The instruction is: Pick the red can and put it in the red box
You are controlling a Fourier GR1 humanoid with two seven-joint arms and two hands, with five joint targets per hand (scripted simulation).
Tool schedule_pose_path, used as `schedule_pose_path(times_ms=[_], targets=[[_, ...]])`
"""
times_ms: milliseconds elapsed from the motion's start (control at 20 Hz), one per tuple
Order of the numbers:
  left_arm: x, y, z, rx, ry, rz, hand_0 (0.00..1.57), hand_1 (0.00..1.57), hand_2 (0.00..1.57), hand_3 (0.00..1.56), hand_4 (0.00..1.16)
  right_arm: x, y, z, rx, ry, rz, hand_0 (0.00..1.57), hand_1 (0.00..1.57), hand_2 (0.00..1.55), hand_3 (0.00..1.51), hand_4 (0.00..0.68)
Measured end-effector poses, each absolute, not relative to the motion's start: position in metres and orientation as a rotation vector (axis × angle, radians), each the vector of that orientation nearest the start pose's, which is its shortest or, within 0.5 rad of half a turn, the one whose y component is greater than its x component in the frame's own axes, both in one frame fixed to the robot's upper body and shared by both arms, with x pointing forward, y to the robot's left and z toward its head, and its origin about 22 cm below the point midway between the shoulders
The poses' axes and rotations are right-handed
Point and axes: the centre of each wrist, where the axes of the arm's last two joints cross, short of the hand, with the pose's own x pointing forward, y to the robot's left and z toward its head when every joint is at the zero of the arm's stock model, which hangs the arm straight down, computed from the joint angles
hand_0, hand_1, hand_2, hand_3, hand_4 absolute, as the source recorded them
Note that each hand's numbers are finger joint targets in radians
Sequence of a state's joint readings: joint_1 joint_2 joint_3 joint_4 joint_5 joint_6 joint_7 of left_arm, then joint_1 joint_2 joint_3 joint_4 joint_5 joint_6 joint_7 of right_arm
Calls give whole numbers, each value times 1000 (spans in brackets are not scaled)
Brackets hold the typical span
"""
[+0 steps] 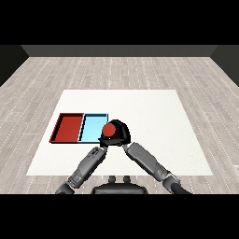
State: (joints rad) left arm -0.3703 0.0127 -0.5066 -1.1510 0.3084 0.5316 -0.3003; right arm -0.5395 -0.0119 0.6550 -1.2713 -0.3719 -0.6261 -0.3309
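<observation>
The red can (110, 130) is already off the table (154, 116) and in the robot's keeping: the right hand (120, 133) curls round it, its black fingers wrapping the can's far side, so the pick looks done. The can hangs just beside the light blue tray (92, 127), at that tray's near right corner and partly over its edge. The red tray (68, 127), which touches the light blue tray on the side away from the can, holds nothing yet. What seems left is the carry across the light blue tray to the red tray, then the lowering and release inside its rim. The left hand (103, 141) sits near the light blue tray's front edge, just under the can; whether its fingers are open or curled cannot be told.
</observation>
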Motion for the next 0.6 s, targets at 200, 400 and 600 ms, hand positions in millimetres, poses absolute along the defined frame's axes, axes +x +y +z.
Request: schedule_pose_path(times_ms=[200,400,600], targets=[[285,85,-19,-26,-1721,-5,1571,1571,1515,1414,958,280,-36,46,241,-1920,81,1434,1434,1441,1377,618],[284,84,-17,6,-1729,18,1571,1571,1528,1436,1041,280,-38,48,271,-1914,60,1422,1422,1414,1363,474],[285,85,-16,40,-1740,24,1571,1571,1529,1455,1118,283,-36,46,283,-1910,49,0,0,0,0,0]])
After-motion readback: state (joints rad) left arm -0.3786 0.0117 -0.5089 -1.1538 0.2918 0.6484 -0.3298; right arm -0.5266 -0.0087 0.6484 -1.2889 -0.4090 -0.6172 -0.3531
